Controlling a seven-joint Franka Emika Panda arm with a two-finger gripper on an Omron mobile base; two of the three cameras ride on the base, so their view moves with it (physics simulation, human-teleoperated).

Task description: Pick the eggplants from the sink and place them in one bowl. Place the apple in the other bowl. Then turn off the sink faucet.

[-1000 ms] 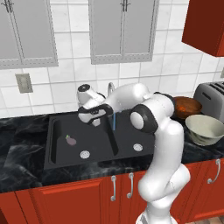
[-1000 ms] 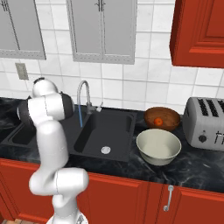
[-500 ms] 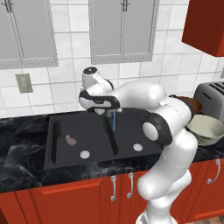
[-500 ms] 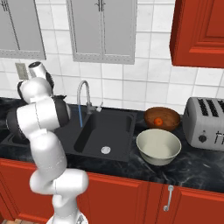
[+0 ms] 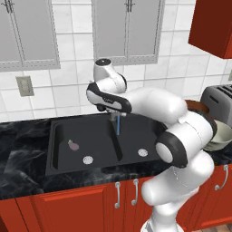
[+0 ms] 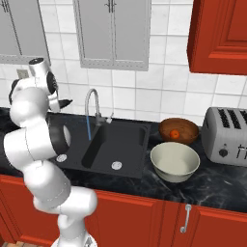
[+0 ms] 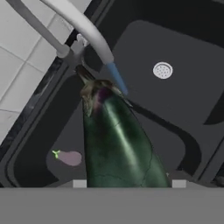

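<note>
Hand view — dark eggplant between the jaws, above the sink.

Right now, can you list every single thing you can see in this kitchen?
dark eggplant: one, almost black with a green sheen, held up above the sink
pale eggplant: one, light purple with a green stem, lying in the left basin
sink: one, black, two basins, a silver drain in each
faucet: one, silver gooseneck, blue water running from its spout
brown bowl: one, reddish-brown, on the counter right of the sink
apple: one, red-orange, in the brown bowl
pale bowl: one, grey-cream, in front of the brown bowl
toaster: one, silver, far right on the counter
gripper: one, light grey, shut on the dark eggplant
</note>
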